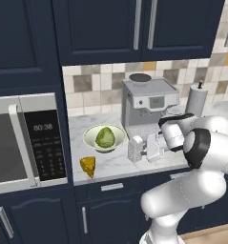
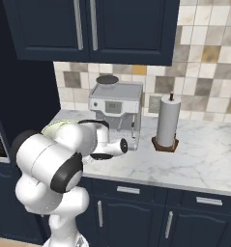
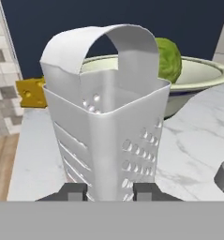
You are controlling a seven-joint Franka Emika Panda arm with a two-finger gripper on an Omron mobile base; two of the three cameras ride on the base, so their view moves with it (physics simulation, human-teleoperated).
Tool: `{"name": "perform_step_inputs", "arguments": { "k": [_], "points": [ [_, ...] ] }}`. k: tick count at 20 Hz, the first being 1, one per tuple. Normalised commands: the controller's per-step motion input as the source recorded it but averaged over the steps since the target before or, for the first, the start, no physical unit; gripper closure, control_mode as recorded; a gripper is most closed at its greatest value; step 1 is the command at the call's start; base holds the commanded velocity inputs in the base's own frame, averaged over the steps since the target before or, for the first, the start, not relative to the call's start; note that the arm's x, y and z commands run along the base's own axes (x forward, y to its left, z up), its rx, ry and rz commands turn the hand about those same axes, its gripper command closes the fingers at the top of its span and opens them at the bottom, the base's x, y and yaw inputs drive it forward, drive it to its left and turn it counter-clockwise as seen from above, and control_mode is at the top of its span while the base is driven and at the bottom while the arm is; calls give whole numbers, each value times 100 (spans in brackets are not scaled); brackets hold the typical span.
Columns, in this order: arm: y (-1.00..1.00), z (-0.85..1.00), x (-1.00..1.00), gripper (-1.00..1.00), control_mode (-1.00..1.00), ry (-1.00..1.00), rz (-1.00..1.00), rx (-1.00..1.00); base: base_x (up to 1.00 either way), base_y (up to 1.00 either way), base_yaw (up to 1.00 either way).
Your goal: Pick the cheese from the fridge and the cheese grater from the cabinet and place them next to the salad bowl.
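The cheese grater point(image 1: 134, 148) stands upright on the marble counter, just right of the salad bowl point(image 1: 90, 138) that holds a lettuce head point(image 1: 105, 137). My gripper point(image 1: 144, 147) reaches in from the right, shut on the cheese grater. In the hand view the grater point(image 3: 108, 131) rises close between my two fingertips point(image 3: 76, 191), which press its lower sides, and my gripper point(image 3: 111, 191) sits at its base. Behind it are the bowl point(image 3: 202, 75) and the cheese point(image 3: 31, 92). The cheese wedge point(image 1: 88, 167) lies on the counter in front of the bowl, near the front edge. The fridge is out of view.
A grey coffee machine point(image 1: 149, 102) stands against the tiled wall right behind the grater. A paper towel roll point(image 2: 166, 123) on its holder is further right. A microwave point(image 1: 20, 143) fills the tall unit on the left. Dark cabinets hang overhead.
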Motion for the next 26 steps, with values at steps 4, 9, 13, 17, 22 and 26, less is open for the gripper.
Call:
{"name": "perform_step_inputs", "arguments": {
  "k": [4,9,13,17,22,26],
  "points": [
    [0,-29,0,100,-100,0,0,0,0,0,0],
    [0,-9,0,100,-100,0,0,0,0,0,0],
    [0,0,0,-100,-100,0,0,0,0,0,0],
    [0,0,0,-100,-100,0,0,0,0,0,0],
    [-2,0,0,-100,-100,1,0,0,0,0,0],
    [-26,44,0,-100,-100,0,-5,0,0,0,0]
  ]
}}
